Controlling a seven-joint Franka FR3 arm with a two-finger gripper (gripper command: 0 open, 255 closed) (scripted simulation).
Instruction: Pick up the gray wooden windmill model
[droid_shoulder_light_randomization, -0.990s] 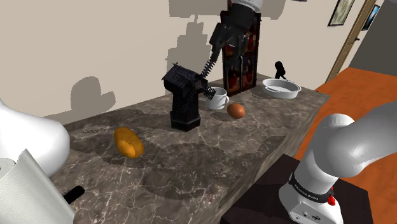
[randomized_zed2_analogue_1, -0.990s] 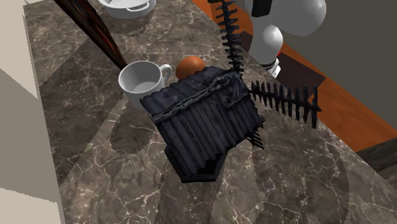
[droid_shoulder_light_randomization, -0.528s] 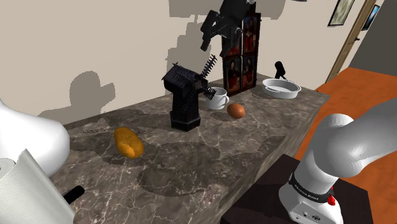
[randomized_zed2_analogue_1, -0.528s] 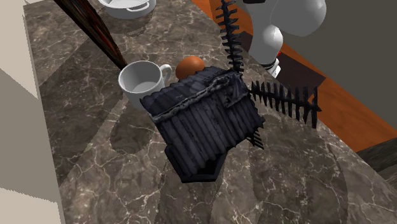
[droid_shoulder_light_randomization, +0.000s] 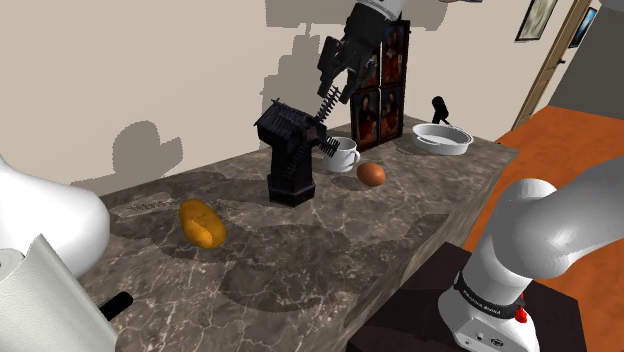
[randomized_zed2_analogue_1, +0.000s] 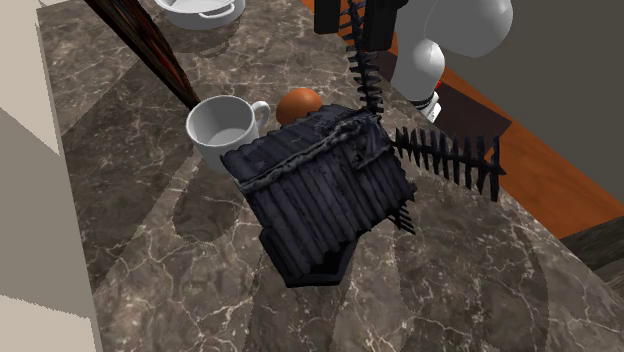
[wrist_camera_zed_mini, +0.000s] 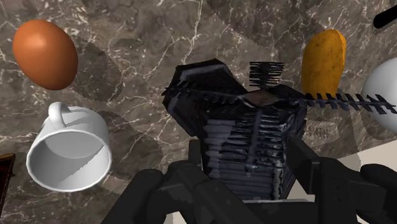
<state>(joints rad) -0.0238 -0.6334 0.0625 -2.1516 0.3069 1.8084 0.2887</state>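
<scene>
marble counter (droid_shoulder_light_randomization: 330, 240): one windmill (droid_shoulder_light_randomization: 290, 160), one mug (droid_shoulder_light_randomization: 343, 153)

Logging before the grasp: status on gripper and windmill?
Black gripper open, over dark slatted windmill model. Windmill upright on marble counter, not held. White mug close beside its blades.

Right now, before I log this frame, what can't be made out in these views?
Windmill base, wrist view: hidden under its own roof and the gripper.
White bowl, second exterior view: cut off by the top edge.
Small black object behind the bowl, shoulder view: too small to identify.
</scene>
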